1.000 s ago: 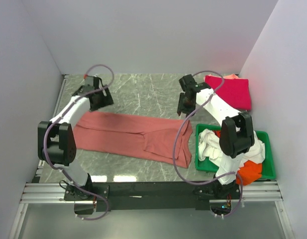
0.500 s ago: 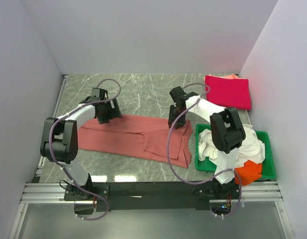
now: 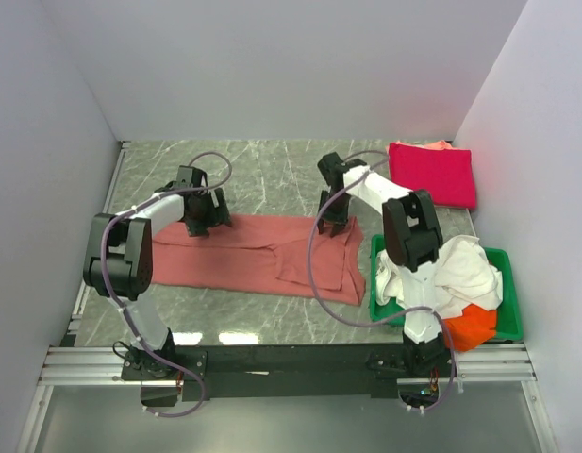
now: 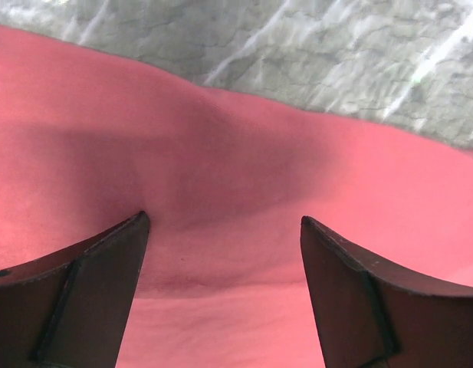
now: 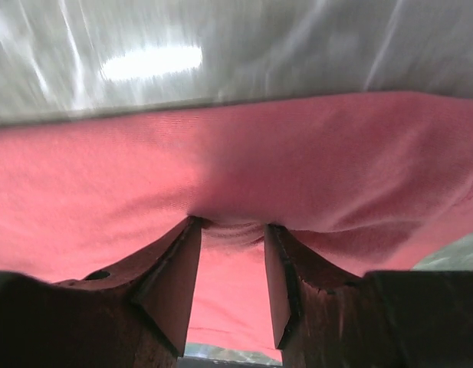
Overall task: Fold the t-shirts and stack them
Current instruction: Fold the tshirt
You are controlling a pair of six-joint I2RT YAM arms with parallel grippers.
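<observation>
My left gripper [image 3: 202,217] has come down from the upper left onto the far hem of the salmon-red t-shirt [image 3: 257,260], which lies spread across the middle of the frame. Its jaws are spread wide, straddling cloth. My right gripper [image 3: 333,225] has dropped onto the same hem, centre right. Its jaws are half apart, the tips pressing up a pucker but not yet nipping it. Both look placed to grab for a fold.

Four t-shirts [image 3: 262,253] (perhaps more), one tray [image 3: 510,316], two arms [image 3: 116,264].
</observation>
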